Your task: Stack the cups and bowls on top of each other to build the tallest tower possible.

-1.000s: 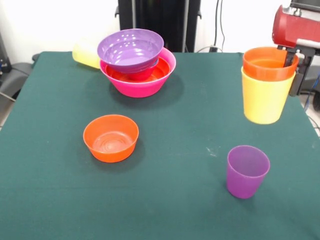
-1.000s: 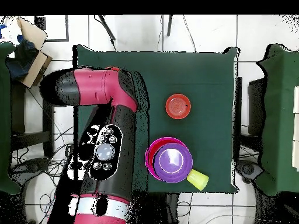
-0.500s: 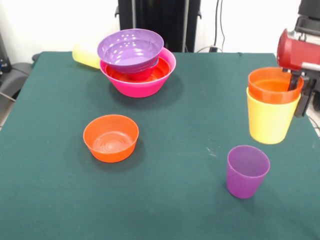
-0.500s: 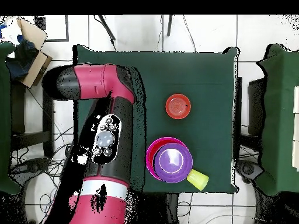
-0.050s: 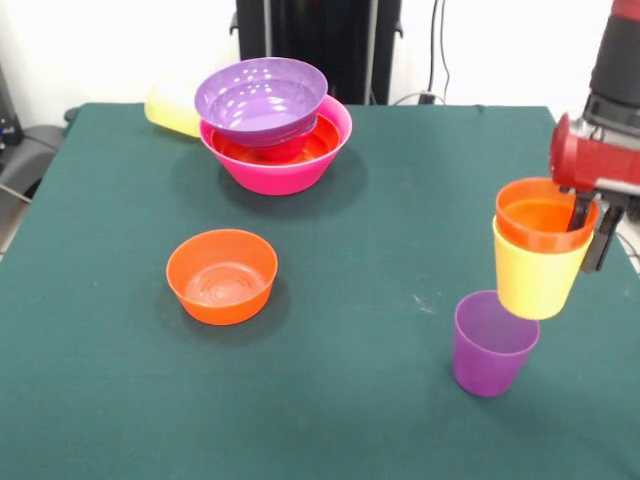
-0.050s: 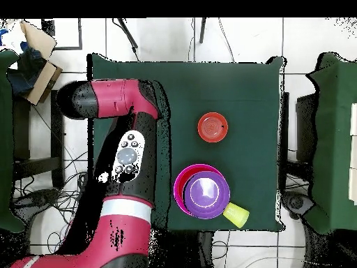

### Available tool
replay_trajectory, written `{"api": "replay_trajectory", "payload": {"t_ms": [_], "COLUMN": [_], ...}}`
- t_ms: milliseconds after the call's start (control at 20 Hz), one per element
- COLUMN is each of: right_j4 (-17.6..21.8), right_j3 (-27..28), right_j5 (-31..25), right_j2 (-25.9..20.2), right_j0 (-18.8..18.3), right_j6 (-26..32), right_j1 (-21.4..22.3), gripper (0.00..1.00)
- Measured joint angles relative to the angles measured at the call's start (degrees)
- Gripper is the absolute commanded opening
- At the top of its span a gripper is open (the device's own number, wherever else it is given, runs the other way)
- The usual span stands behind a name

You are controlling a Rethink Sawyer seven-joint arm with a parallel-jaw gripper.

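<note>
Front view: at the right edge the gripper (image 5: 590, 225) is seen closed on the rim of an orange cup (image 5: 545, 214) nested in a yellow cup (image 5: 535, 276), both held just above the purple cup (image 5: 493, 342). The tower (image 5: 275, 125), purple bowl uppermost in the pink bowl, is seen upper left of centre, a yellow cup (image 5: 172, 108) lying behind it. A small orange bowl (image 5: 222, 275) is seen left of centre.

Overhead view: the arm (image 6: 125, 167) fills the left; the held cups are apparently hidden beneath it. The tower (image 6: 203, 192) is seen lower centre.
</note>
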State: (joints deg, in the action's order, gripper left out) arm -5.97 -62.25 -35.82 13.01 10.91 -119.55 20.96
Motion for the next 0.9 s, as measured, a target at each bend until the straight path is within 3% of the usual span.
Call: {"api": "replay_trajectory", "payload": {"t_ms": [900], "right_j4": [-0.02], "right_j3": [0.1], "right_j5": [0.01], "right_j2": [-1.6], "right_j0": [-1.6], "right_j6": [0.0], "right_j1": [-2.6], "gripper": [0.0]}}
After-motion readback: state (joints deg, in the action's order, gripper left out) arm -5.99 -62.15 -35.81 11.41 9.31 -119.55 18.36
